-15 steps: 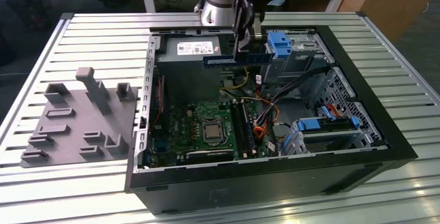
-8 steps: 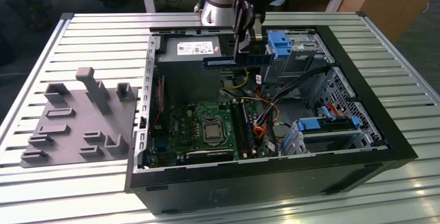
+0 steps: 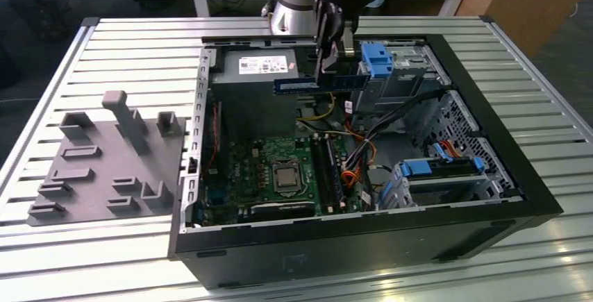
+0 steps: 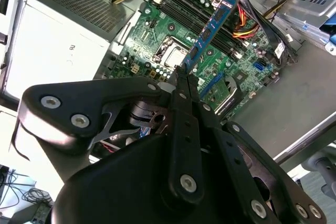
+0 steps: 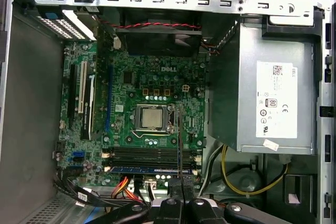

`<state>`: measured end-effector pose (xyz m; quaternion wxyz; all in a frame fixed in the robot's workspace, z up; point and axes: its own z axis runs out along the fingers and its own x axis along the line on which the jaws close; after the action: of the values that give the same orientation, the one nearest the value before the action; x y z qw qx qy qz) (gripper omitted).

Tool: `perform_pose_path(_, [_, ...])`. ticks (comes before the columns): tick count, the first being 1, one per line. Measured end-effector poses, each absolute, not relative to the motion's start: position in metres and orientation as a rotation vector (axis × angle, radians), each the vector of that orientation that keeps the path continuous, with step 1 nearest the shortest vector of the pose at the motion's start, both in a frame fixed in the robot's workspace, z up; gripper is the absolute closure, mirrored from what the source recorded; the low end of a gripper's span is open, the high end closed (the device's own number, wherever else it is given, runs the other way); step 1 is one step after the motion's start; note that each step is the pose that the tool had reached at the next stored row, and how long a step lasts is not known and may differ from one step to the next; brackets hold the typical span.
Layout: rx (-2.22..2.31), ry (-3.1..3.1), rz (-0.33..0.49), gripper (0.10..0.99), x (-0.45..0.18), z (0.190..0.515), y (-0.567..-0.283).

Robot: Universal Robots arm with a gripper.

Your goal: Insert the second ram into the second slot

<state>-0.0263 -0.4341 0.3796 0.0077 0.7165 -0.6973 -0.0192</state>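
My gripper (image 3: 332,73) is shut on the second ram (image 3: 310,85), a thin blue stick with a white label. It hangs level above the open computer case, over the power supply's edge. In the second wrist view the ram (image 4: 210,30) juts out from the shut gripper (image 4: 181,74) toward the green motherboard. In the first wrist view the ram (image 5: 179,140) appears edge-on, as a thin line crossing the row of memory slots (image 5: 152,156). Another blue stick (image 5: 147,170) sits seated in the slot nearest the cables. The black slots beside it are empty. The slots (image 3: 326,166) lie well below the held ram.
The case (image 3: 232,246) lies open on a slatted metal table. Inside are the power supply (image 3: 260,73), the processor socket (image 3: 282,177), loose cables (image 3: 357,156) and blue drive-bay latches (image 3: 376,59). A grey parts holder (image 3: 102,170) rests at the exterior view's left.
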Motion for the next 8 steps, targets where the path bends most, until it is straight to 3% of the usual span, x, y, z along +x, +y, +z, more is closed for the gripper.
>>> perform_pose_path(8, [2.240,-2.180,-0.060,0.969,-0.0263,0.3795,-0.4371])
